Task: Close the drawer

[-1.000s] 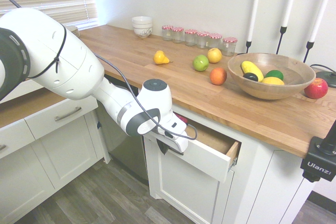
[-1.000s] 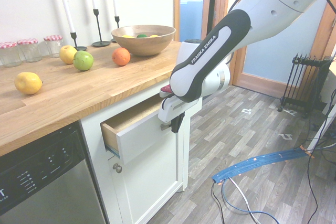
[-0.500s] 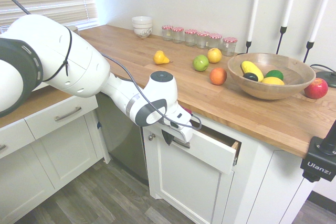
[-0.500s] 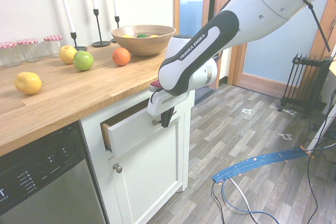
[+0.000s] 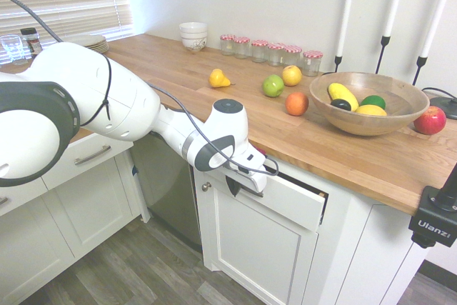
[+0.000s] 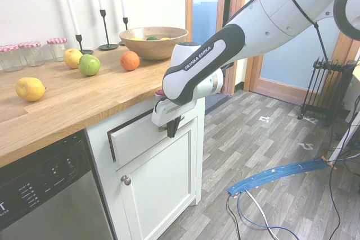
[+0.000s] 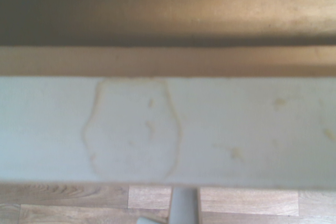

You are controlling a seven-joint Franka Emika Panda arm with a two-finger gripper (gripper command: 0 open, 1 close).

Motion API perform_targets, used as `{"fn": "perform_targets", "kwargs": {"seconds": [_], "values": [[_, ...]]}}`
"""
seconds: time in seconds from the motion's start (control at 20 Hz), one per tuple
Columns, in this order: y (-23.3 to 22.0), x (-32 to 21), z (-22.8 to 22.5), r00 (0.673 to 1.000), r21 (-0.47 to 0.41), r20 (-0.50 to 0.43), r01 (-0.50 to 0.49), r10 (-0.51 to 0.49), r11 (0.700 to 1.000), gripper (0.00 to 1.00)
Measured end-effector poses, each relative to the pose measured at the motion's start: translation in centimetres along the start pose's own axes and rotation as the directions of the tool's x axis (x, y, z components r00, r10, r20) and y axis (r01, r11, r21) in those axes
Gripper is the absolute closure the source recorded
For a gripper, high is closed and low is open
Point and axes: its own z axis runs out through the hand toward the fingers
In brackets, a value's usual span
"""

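First exterior view shows us the drawer [image 5: 291, 203] almost home in its white cabinet [image 5: 333, 237], just under the front edge of the wooden surface [image 5: 178, 76], with a narrow dark gap left along its top and side. We see the end effector [image 5: 234, 186] clenched and pointing down in front of the panel, close beside the curved handle [image 5: 251, 192]; we cannot tell whether they touch. Below the drawer, the cabinet's door [image 5: 260, 248] is shut, its round knob [image 5: 206, 186] near an upper corner. On the surface we count six jars [image 5: 259, 51] with red-and-white lids, near stacked white bowls [image 5: 193, 36]. A yellow pear [image 5: 217, 78], a green apple [image 5: 273, 86], a round yellow fruit [image 5: 291, 75] and an orange [image 5: 297, 103] sit between the jars and the front edge. The wooden bowl [image 5: 357, 126] holds yellow, green and dark fruit, with a red apple [image 5: 430, 121] just beside it. Behind the wooden bowl, three white candles [image 5: 347, 16] stand upright in black holders [image 5: 338, 63]. From the second exterior view, we see the same slim gap around the drawer, and a dishwasher [image 6: 56, 189] next to the cabinet. Up close, the wrist view gives us a blurred pale band [image 7: 131, 129] marked with a yellowish outline, beside a brown strip [image 7: 168, 61], with wood-look floor [image 7: 252, 200] beyond.
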Motion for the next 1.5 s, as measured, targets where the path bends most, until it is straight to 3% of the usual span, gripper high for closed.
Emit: {"fn": "perform_targets", "kwargs": {"seconds": [0.8,1.0,1.5], "values": [[-0.2,0.4,0.5,1.000,-0.026,0.011,0.001,-0.001,1.000,1.00],[0.8,0.1,0.7,0.997,-0.095,0.069,-0.017,0.024,0.995,1.00],[6.7,-2.2,-5.8,0.986,-0.207,0.159,-0.025,0.059,0.978,1.00]]}}
